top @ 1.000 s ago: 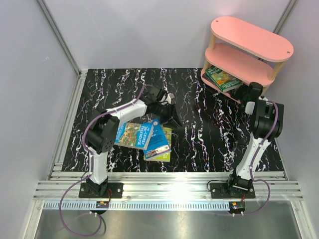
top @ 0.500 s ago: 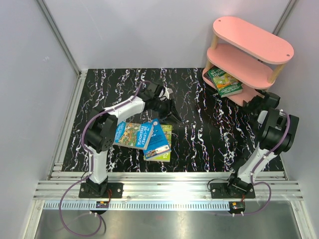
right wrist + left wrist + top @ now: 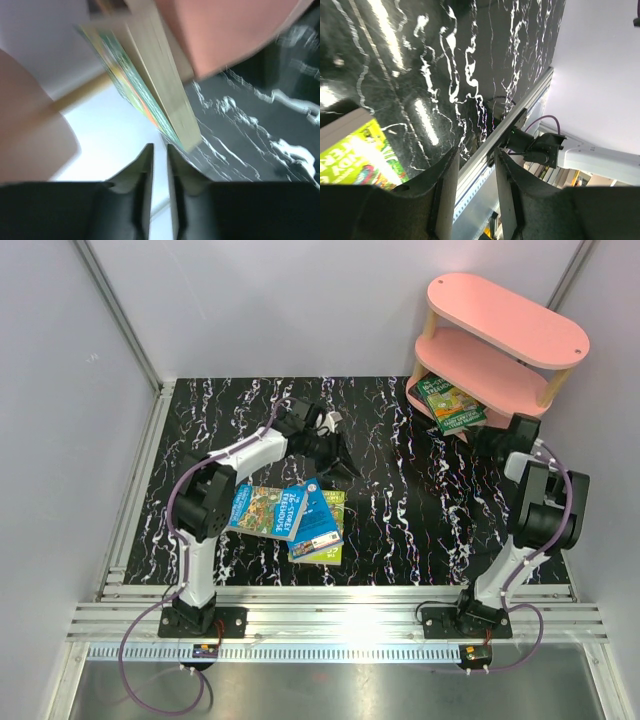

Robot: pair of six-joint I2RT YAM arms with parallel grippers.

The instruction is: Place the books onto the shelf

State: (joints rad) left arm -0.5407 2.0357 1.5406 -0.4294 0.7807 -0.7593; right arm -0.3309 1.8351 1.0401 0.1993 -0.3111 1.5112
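Right gripper (image 3: 160,150): fingers nearly together, nothing between them.
Left gripper (image 3: 476,160): narrow gap; holds nothing.
Green book (image 3: 452,402): just ahead of right gripper, on shelf (image 3: 505,315).
Loose books (image 3: 300,515): near left gripper, toward its base; likely light, floppy, slick, so pinch an overhanging edge.

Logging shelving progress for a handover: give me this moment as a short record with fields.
shelf: pink three-tier stand at the far right corner of the table
shelved: one green book on the bottom tier, its corner overhanging
on table: blue book with a picture cover, second blue book, yellow-green book, in one overlapping pile
left gripper: just beyond the pile, fingers slightly apart; holds nothing
right gripper: beside the bottom tier, fingers nearly together, nothing between them
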